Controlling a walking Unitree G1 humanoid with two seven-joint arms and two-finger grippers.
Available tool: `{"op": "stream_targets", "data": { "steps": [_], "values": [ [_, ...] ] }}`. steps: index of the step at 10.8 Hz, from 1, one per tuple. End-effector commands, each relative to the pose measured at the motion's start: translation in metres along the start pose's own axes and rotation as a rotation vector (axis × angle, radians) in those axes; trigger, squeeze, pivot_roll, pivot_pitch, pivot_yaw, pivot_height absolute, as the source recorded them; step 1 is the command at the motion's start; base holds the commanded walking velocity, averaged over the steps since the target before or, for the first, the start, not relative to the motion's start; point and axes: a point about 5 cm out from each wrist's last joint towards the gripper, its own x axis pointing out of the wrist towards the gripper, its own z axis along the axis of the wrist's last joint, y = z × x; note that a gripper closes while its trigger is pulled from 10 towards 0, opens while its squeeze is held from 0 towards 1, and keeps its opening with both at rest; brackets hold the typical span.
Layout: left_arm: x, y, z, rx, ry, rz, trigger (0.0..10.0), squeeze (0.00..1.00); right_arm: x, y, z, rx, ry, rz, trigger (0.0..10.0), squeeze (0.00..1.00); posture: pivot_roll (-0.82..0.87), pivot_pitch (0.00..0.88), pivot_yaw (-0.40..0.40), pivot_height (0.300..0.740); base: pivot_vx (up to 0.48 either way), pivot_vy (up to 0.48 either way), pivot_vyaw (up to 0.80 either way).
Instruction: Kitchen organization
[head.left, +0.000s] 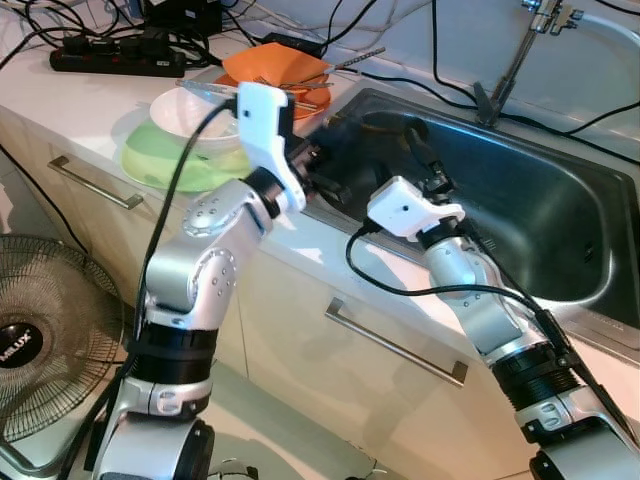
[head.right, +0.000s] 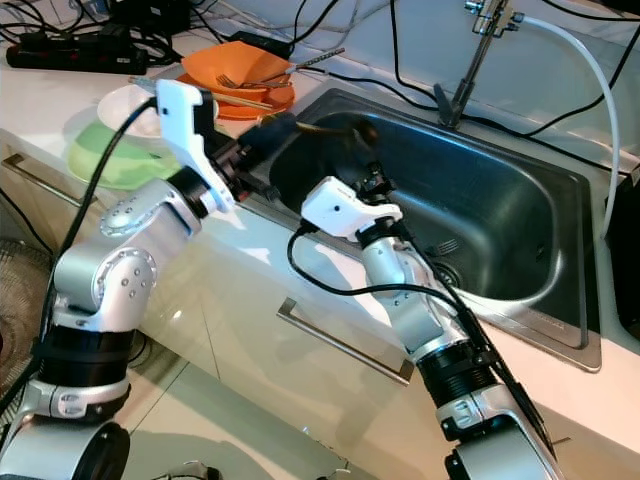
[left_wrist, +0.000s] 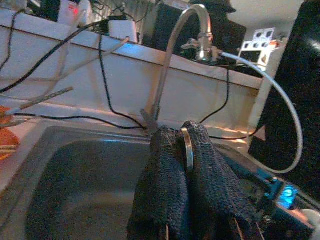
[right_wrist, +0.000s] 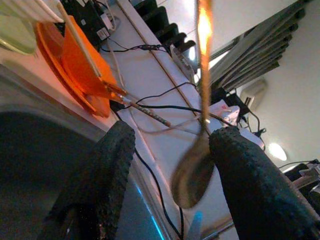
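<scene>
Left fingers (left_wrist: 187, 165) pinch a spoon (right_wrist: 195, 170) over the sink (head.right: 520, 200); right fingers (right_wrist: 250, 180) spread apart.

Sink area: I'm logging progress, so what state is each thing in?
spoon: held over the sink.
left claw: shut on the spoon's handle.
right claw: open, fingers either side of the spoon's bowl.
tap: no water running.
orange plates: stacked, cutlery on top.
white bowl: sitting in the green bowl.
</scene>
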Motion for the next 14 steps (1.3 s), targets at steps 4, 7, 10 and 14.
{"op": "stream_targets", "data": {
  "steps": [4, 7, 10, 14],
  "values": [
    [-0.001, -0.015, -0.010, -0.004, 0.063, -0.089, 10.0, 0.00, 0.002, -0.004, 0.003, -0.013, -0.006, -0.040, 10.0, 0.00, -0.04, 0.037, -0.047, 0.740, 0.000, 0.000, 0.00],
    [-0.002, -0.013, -0.013, 0.007, 0.086, -0.083, 10.0, 0.00, 0.003, -0.003, 0.003, 0.002, -0.001, -0.048, 3.7, 0.00, -0.04, 0.046, -0.040, 0.740, 0.000, 0.000, 0.00],
    [-0.001, -0.011, -0.012, 0.013, 0.085, -0.073, 10.0, 0.00, 0.003, -0.003, 0.004, 0.013, -0.005, -0.049, 0.0, 0.00, -0.04, 0.048, -0.043, 0.740, 0.000, 0.000, 0.00],
    [-0.002, -0.012, -0.014, 0.004, 0.091, -0.075, 10.0, 0.00, 0.004, -0.001, 0.005, 0.017, -0.004, -0.036, 0.0, 0.00, -0.04, 0.051, -0.047, 0.740, 0.000, 0.000, 0.00]
  ]
}}
